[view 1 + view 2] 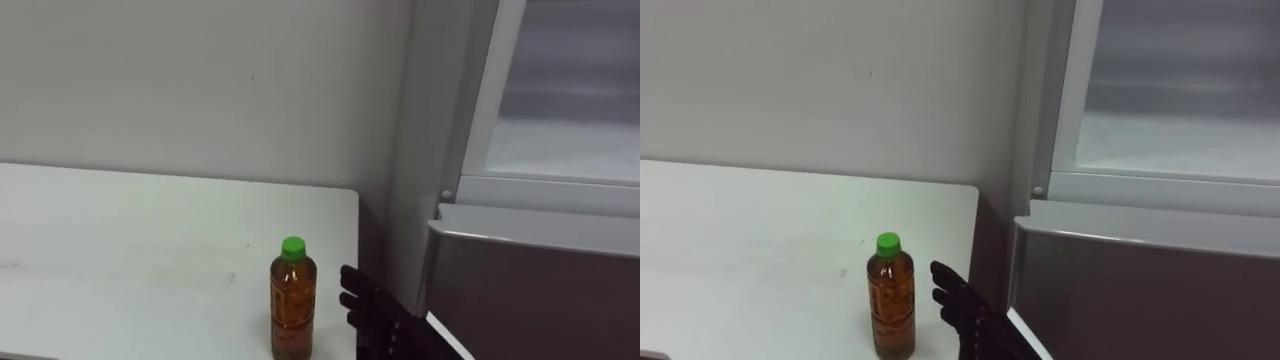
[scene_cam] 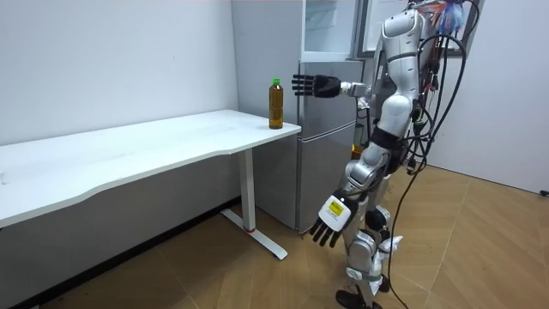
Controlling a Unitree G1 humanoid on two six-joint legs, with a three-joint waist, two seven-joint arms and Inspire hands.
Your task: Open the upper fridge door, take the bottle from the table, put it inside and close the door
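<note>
We see the right hand (image 1: pixel 375 315) coming in from the lower right of the eye views. Its dark fingers are straight and a little spread, and they hold nothing. It is just beside the bottle (image 1: pixel 292 300), on the bottle's right side, and we see a narrow gap between them. In the room view this arm is stretched forward at chest height towards the table corner.

The bottle stands upright on the white table (image 1: pixel 120 250), near the table's right edge, the one closest to the fridge (image 1: pixel 530 290). It has a green cap and holds amber liquid.

To the right of the table stands the fridge. Its grey lower door (image 1: pixel 1140 290) is closed. Above it the upper compartment (image 1: pixel 560 140) stands open, and we see its white inside. Behind the table is a plain white wall (image 1: pixel 200 90).

In the room view the robot stands on a wooden floor (image 2: pixel 480 249), in front of the fridge and facing the table corner. The left hand (image 2: pixel 330 219) hangs down beside its leg with loose, straight fingers and holds nothing.
</note>
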